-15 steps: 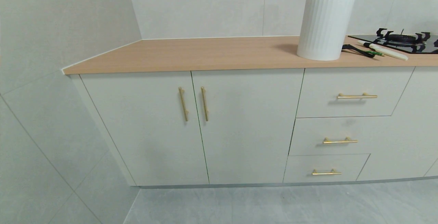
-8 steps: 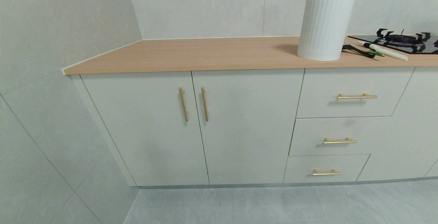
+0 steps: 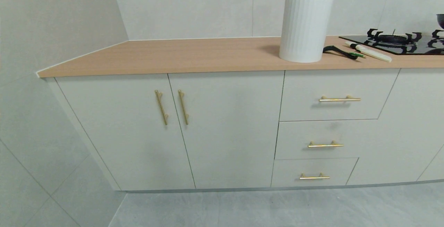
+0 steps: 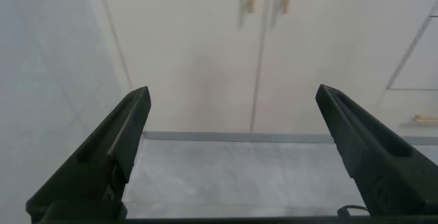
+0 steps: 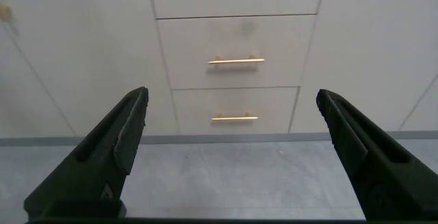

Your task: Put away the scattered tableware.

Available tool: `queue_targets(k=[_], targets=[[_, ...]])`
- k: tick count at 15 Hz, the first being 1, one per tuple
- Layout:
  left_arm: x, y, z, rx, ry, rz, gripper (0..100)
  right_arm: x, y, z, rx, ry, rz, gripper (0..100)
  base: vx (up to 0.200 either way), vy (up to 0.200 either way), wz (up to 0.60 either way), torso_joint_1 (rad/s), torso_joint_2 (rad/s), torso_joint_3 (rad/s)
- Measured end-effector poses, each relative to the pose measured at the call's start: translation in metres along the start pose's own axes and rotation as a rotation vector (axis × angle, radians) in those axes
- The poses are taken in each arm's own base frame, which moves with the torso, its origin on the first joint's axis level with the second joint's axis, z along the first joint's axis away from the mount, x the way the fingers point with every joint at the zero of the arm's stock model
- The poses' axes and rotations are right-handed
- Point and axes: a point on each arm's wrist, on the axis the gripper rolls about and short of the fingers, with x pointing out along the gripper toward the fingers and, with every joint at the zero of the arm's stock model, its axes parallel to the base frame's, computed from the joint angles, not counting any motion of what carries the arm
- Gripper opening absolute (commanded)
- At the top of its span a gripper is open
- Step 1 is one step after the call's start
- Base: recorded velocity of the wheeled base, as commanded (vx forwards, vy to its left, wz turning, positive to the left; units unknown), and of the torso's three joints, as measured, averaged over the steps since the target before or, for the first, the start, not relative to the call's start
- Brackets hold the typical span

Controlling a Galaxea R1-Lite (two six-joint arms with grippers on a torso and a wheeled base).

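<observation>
On the wooden countertop [image 3: 180,55] stands a tall white ribbed container [image 3: 305,28]. Just right of it lie a black-handled utensil [image 3: 338,51] and a white-handled utensil with a black band [image 3: 371,52], by the edge of the black gas hob [image 3: 399,41]. My left gripper [image 4: 233,104] is open, held low in front of the double cabinet doors [image 4: 267,18] above the floor. My right gripper [image 5: 233,104] is open too, facing the lower drawers [image 5: 236,61] with nothing between its fingers.
Below the counter are two cabinet doors with gold handles [image 3: 171,107] and a stack of three drawers [image 3: 329,98]. A tiled wall [image 3: 41,29] closes the left side. Grey floor [image 3: 242,209] lies before the cabinets. A dark object [image 3: 440,18] shows at the far right by the hob.
The whole head view has shifted left, so the camera has moved to the right. The things on the counter have not moved.
</observation>
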Motion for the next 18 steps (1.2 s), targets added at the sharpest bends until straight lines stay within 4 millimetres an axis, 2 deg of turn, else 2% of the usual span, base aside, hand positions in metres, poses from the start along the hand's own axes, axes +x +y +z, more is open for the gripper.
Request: queue_targets(k=[3,13,18], targets=[[0.0000,0.0000,0.0002,0.000,-0.001,0.000,100,0.0000,0.0000,0.0000,0.001,0.000,0.000,100,0.000,-0.200,0.00,0.004,0.00,0.002],[0.0000,0.0000,0.0000,0.001,0.000,-0.001,100,0.0000,0.0000,0.0000,0.001,0.000,0.000,100,0.000,0.000,0.00,0.000,0.00,0.000],[0.0000,0.0000,-0.0001,0.001,0.001,-0.001,100,0.0000,0.0000,0.0000,0.000,0.000,0.000,100,0.200,0.000,0.00,0.003,0.00,0.003]])
